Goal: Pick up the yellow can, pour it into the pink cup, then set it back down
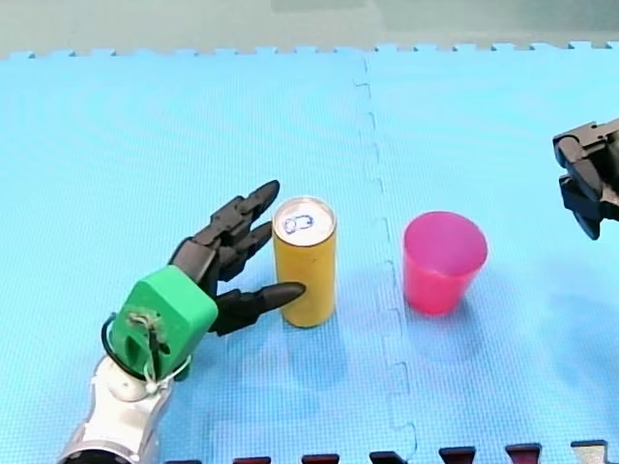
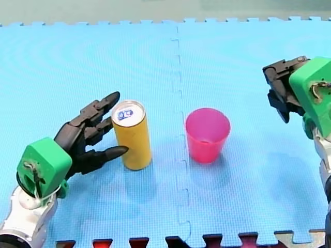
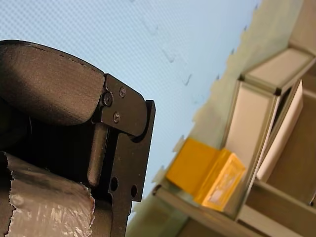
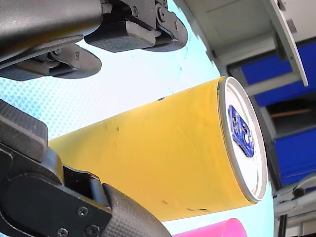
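Upright yellow can (image 1: 305, 261) between thumb and fingers of wide left hand (image 1: 224, 259); right hand (image 2: 283, 91) far right.

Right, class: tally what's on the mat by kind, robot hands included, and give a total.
can: 1
cup: 1
hands: 2 (left hand open at the can, right hand at the mat's right edge)
total: 4

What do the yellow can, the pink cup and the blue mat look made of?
Yellow can: likely thin metal, given the shiny silver lid with pull tab; matte yellow wall, perhaps a wrap. Pink cup: probably plastic, smooth, slightly translucent, thin-rimmed. Blue mat: foam by its look, fine textured surface, interlocking puzzle edges. The left hand flanks the can.
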Motion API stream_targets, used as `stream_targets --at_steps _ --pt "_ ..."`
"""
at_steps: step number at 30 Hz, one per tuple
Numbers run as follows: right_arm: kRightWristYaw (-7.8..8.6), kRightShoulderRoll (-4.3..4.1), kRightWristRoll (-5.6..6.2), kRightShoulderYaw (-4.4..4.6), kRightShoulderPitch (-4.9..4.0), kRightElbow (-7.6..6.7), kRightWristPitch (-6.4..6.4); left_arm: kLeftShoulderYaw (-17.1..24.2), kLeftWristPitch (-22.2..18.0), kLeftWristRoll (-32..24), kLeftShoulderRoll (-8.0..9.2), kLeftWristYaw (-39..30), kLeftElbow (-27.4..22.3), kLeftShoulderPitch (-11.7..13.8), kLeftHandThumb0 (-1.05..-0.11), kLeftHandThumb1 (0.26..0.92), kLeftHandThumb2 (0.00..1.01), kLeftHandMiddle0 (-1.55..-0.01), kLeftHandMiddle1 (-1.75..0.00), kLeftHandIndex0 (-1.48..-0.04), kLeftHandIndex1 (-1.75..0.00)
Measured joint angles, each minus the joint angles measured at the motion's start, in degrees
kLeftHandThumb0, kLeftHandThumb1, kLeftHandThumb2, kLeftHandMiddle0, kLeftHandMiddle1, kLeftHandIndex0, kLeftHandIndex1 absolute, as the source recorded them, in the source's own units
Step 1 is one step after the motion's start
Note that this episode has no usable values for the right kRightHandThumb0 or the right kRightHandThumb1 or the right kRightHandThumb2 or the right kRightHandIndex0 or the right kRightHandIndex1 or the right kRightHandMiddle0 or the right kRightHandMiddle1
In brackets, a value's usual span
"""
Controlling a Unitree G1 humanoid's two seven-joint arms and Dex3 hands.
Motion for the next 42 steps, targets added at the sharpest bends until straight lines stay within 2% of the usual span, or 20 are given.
stream_targets --at_steps 6,22,32,42 --pt "0.64 0.01 0.21 -0.19 0.05 0.00 -0.49 -0.23 0.31 0.44 -0.01 0.24 -0.14 -0.02 -0.965 0.696 0.00 -0.33 0.00 -0.27 0.00" --pt "0.31 0.21 0.22 -0.36 0.53 -0.01 -0.92 -0.56 1.08 0.40 -1.12 -0.22 0.37 -0.16 -0.965 0.693 0.00 -0.32 0.00 -0.26 0.00" --pt "0.27 0.35 0.22 -0.37 0.58 0.00 -1.00 -1.29 1.51 1.02 -2.63 0.99 2.10 -1.81 -0.944 0.689 0.00 -0.32 0.00 -0.27 0.00" --pt "0.35 0.37 0.24 -0.47 0.80 0.02 -1.01 -1.84 1.23 2.10 -3.04 3.05 3.46 -2.94 -0.939 0.693 0.00 -0.33 0.00 -0.28 0.00"
